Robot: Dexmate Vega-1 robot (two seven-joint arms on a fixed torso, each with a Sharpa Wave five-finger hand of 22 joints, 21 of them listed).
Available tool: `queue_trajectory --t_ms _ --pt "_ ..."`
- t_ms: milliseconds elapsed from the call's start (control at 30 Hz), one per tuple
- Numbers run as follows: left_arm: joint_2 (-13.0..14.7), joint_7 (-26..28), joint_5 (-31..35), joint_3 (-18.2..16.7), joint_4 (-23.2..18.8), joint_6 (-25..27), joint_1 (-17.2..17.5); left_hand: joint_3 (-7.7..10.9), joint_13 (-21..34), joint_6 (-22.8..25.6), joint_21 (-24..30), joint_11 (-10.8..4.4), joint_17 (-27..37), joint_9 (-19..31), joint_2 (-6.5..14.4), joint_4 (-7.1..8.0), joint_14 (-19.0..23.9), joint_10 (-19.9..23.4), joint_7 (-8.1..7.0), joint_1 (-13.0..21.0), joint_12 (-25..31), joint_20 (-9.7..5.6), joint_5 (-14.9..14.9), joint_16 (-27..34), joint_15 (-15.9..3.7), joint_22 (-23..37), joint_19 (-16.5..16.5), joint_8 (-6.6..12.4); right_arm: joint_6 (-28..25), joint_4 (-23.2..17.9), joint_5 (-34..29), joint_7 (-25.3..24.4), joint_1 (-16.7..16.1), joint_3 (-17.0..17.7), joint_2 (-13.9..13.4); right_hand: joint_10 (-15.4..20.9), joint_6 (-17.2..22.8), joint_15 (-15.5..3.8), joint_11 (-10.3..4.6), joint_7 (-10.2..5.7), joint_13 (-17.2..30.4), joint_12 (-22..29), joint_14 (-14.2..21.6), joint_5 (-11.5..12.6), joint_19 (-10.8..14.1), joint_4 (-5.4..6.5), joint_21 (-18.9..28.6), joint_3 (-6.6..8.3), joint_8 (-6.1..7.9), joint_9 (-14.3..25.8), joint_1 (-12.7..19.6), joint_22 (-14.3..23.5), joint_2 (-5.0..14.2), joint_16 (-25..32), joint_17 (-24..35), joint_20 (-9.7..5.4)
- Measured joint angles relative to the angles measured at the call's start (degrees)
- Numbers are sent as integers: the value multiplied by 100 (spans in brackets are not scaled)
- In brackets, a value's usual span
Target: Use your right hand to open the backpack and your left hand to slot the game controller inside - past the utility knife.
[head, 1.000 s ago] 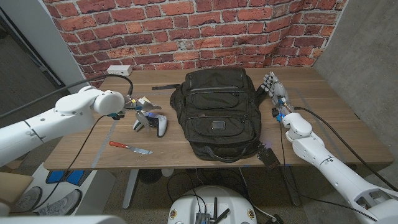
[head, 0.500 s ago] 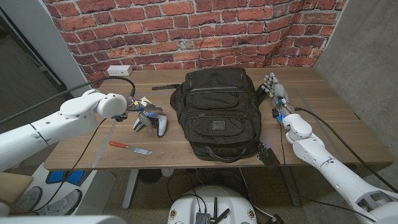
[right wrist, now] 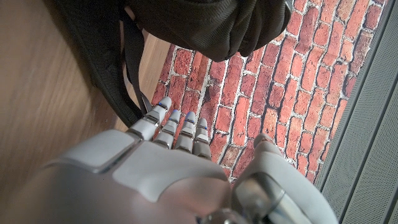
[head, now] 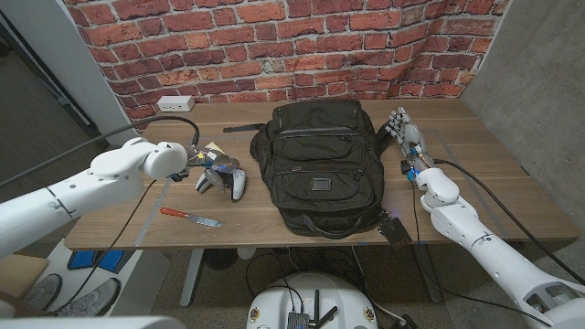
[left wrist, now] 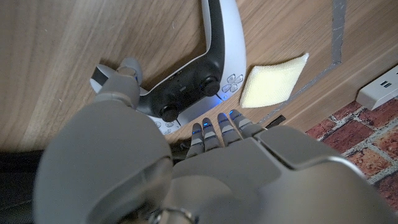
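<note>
The black backpack (head: 315, 169) lies zipped in the middle of the table. To its left lies the white and black game controller (head: 225, 181), and nearer the front edge the red-handled utility knife (head: 191, 217). My left hand (head: 203, 159) hovers over the controller's far end with fingers spread. The left wrist view shows the controller (left wrist: 193, 68) between the thumb and fingertips of that hand (left wrist: 186, 168); nothing is gripped. My right hand (head: 402, 128) stands open, fingers reaching up, just right of the backpack's top. In the right wrist view, the backpack (right wrist: 205, 25) sits beyond that hand (right wrist: 168, 162).
A white power strip (head: 174, 102) lies at the back left by the brick wall. A pale yellow pad (left wrist: 273, 79) lies next to the controller. A backpack strap (head: 239, 129) trails left. A small black device (head: 395, 227) sits at the front edge.
My left arm has hardly moved, the hand still over the controller. The right hand, backpack and knife have not moved.
</note>
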Motion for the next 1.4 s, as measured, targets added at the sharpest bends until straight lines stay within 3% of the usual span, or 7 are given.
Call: queue_trajectory --t_ms 400,633,833,1033,1400 --pt "16 275 93 -40 51 54 195 -55 0 512 0 -249 0 0 50 8 520 495 -148 294 0 -23 -17 0 6 0 371 132 1 40 -2 -5 21 1 23 0 0 0 0 0 0 0 0 0 -1 0 0 0 0 0 0 0 0 0 0 -1" --pt "10 587 220 -50 85 70 318 -126 1 911 0 -417 0 0 74 17 930 883 -308 422 0 -45 -45 0 -6 0 616 230 16 126 -2 5 79 -9 60 0 0 0 0 0 0 0 0 0 30 0 0 0 0 0 0 0 0 0 -25 30" --pt "-46 889 394 -46 135 67 359 -134 1 1071 0 -417 0 0 105 25 1092 1002 -396 453 0 -46 -45 0 -26 0 692 253 27 180 -1 9 109 -14 83 0 31 0 0 -31 0 0 0 0 30 0 0 0 0 0 0 0 0 0 -26 30" --pt "-113 1032 486 -13 202 25 361 -175 16 1267 0 -423 1 0 127 31 1341 1137 -384 519 0 -30 -68 0 -22 0 789 314 37 210 7 10 118 -14 93 0 31 0 0 -31 0 0 0 0 30 0 0 0 0 0 0 0 0 0 -26 30" --pt "-230 1173 587 45 324 -59 321 -261 18 1794 0 -521 16 29 180 55 1785 1549 -501 572 34 -27 -68 39 -30 0 1008 456 44 241 20 -5 122 -14 107 0 31 0 0 -31 0 0 0 0 71 -23 0 23 0 0 0 0 0 0 -53 71"
